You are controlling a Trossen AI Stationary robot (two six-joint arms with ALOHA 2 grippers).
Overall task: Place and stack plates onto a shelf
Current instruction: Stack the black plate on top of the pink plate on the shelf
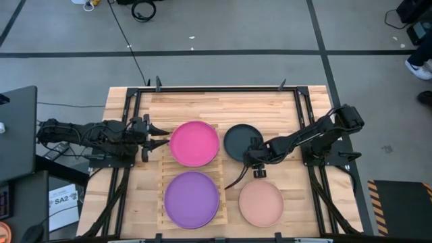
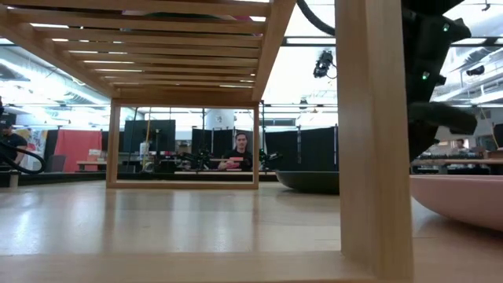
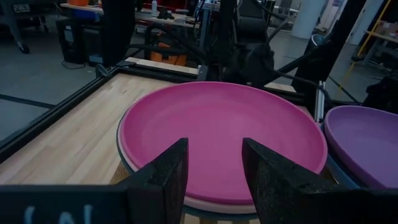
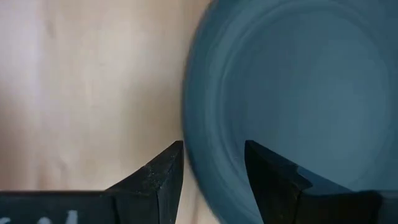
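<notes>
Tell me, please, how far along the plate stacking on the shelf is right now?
Done: the magenta plate and purple plate sit on the shelf, other plate rims showing beneath the magenta. In hand: nothing; the open right gripper hovers over the dark grey plate. Left: that and the salmon plate on the table.

high view looked straight down on the whole light plank table (image 1: 270, 101) from well above. low view sat at tabletop height, level, facing the room through the pale wooden slatted shelf (image 2: 376, 141). left wrist view looked close across the round magenta plate (image 3: 224, 134), also in high view. right wrist view pointed down, very near the round dark grey plate (image 4: 298, 93).
</notes>
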